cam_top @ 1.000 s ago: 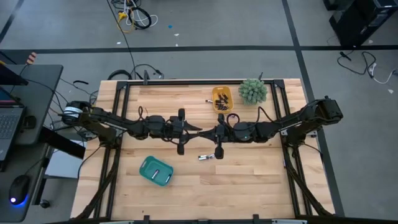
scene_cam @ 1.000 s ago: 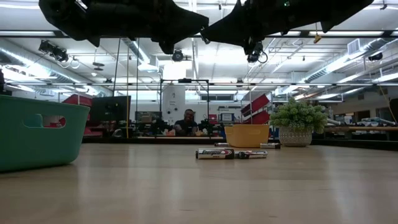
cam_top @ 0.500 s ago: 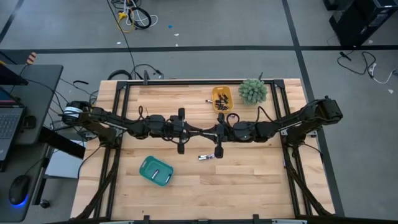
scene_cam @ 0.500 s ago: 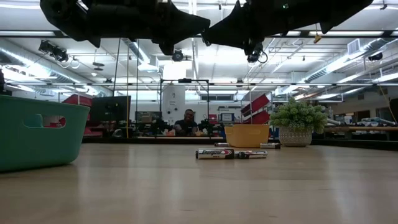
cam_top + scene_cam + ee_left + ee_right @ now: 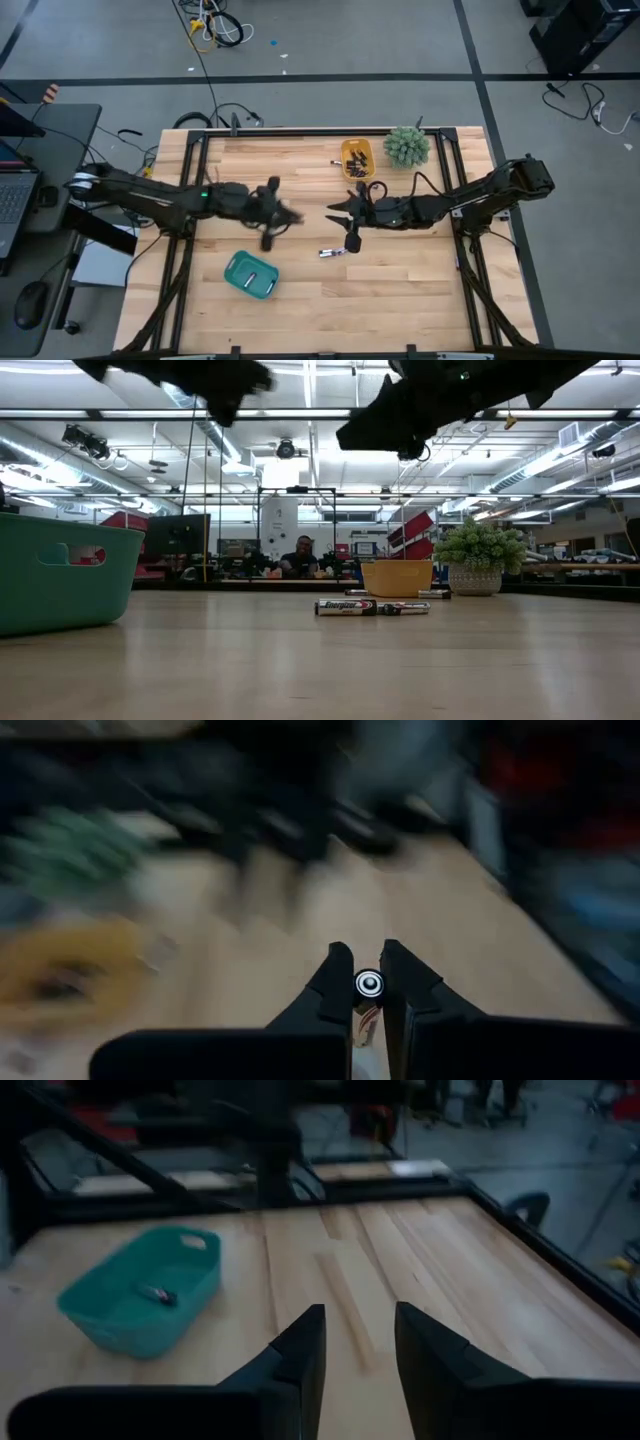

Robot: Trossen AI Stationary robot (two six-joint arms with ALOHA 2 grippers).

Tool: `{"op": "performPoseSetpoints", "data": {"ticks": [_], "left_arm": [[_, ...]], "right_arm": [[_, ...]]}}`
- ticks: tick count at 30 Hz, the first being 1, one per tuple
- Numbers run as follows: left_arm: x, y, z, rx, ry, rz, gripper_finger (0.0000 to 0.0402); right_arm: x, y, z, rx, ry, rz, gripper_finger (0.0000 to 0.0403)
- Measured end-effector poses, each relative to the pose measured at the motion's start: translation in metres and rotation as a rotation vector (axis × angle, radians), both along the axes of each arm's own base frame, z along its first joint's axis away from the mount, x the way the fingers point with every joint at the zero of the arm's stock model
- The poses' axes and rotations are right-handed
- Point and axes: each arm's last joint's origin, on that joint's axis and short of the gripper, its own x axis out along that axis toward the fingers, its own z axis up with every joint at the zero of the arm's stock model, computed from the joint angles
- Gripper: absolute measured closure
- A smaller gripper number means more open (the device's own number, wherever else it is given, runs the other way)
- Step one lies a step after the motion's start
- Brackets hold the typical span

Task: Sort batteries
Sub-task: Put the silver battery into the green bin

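Observation:
My left gripper (image 5: 290, 217) hangs over the table left of the middle, shut on one small battery (image 5: 369, 983) with a silvery end. My right gripper (image 5: 330, 212) faces it from the right, open, with nothing between its fingers (image 5: 357, 1330). Two batteries (image 5: 345, 607) (image 5: 405, 608) lie on their sides on the wood near the middle (image 5: 333, 252). The yellow tray (image 5: 357, 160) at the far side holds several batteries. The teal tray (image 5: 250, 274) nearer the front holds one battery (image 5: 160, 1294). My left gripper pinches the battery between its two fingers (image 5: 335, 982), near their free ends. The wrist view looks straight at one round end (image 5: 369, 983), so the battery lies roughly along the fingers. It is lifted clear of the table.
A small potted plant (image 5: 406, 147) stands at the far right beside the yellow tray. Black frame rails (image 5: 190, 200) run along the table's left and right sides. Bare wood (image 5: 400, 300) lies toward the near edge.
The two grippers met tip to tip above the table's middle. My left gripper has since drawn back quickly toward the table's left edge, carrying the battery. My right gripper has opened and stayed about where it was.

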Motion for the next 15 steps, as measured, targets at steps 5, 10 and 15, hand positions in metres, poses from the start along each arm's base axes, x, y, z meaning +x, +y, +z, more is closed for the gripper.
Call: {"op": "performPoseSetpoints", "data": {"ticks": [5,10,15], "left_arm": [[-0.040,-0.032,0.007,-0.091,0.247,-0.215,0.0391],[-0.065,-0.047,-0.006,-0.095,0.451,-0.117,0.0391],[-0.072,-0.064,-0.021,-0.085,0.582,-0.109,0.0391]], "right_arm": [[-0.002,-0.002,-0.005,0.015,0.029,-0.029,0.0297],[-0.002,-0.003,-0.004,0.016,0.007,-0.049,0.0297],[-0.002,-0.003,-0.003,0.020,-0.005,-0.051,0.0297]]}}
